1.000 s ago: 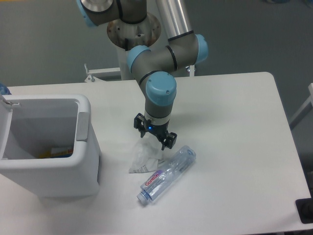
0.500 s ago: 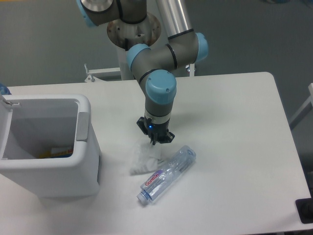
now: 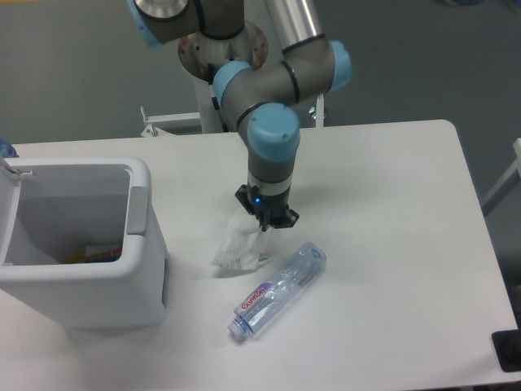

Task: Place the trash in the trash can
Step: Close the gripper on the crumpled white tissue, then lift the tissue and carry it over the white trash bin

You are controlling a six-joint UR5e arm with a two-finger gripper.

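My gripper (image 3: 265, 225) is shut on the top of the crumpled white-translucent wrapper (image 3: 238, 247), which hangs down to its lower left, lifted slightly off the table with a shadow under it. The clear plastic bottle (image 3: 278, 289) with the red-purple label lies on its side on the table just below and right of the gripper, apart from it. The white trash can (image 3: 130, 277) stands at the left, open, with some coloured scraps at the bottom of its grey inside.
The arm's base column (image 3: 220, 49) rises behind the table's far edge. A dark object (image 3: 509, 350) sits at the table's front right corner. White tabletop (image 3: 391, 212) stretches to the right of the gripper.
The gripper closed on the wrapper, then rose and shifted slightly right, pulling the wrapper up with it. The bottle and the trash can have not moved.
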